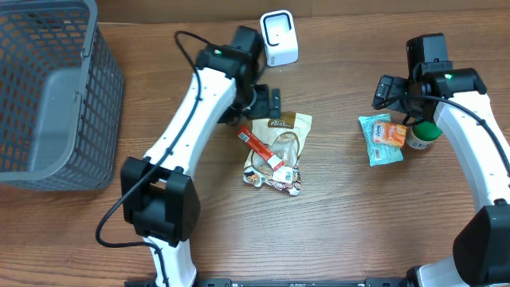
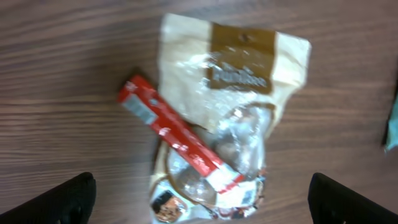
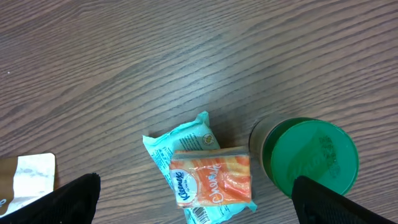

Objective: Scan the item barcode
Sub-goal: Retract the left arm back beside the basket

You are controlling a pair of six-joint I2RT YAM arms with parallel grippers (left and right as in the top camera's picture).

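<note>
**Red snack stick lies loose on the pile, both grippers open**

We see the red snack stick lying flat and slanted across the lower half of a beige pouch, near the middle of the table. In the left wrist view its upper end points to the upper left and just reaches the bare wood. Its lower end rests on the lower part of the pouch itself, which has a shiny clear window. A pale patch sits near the stick's upper end, but it is too blurred for us to read.

The left gripper hangs above this pile with its jaws wide apart. Its two dark fingers stand at the bottom corners of the wrist view. They touch neither the stick nor the pouch, and nothing is held.

Just beyond the left arm, at the far edge of the table, stands a small white scanner. A grey mesh basket sits well apart at the far left.

On the right side, the right gripper is also spread wide and holds nothing. Below it an orange tissue pack rests on top of a teal pack. A green-lidded jar stands upright just beside them, on the side away from the pile.
</note>
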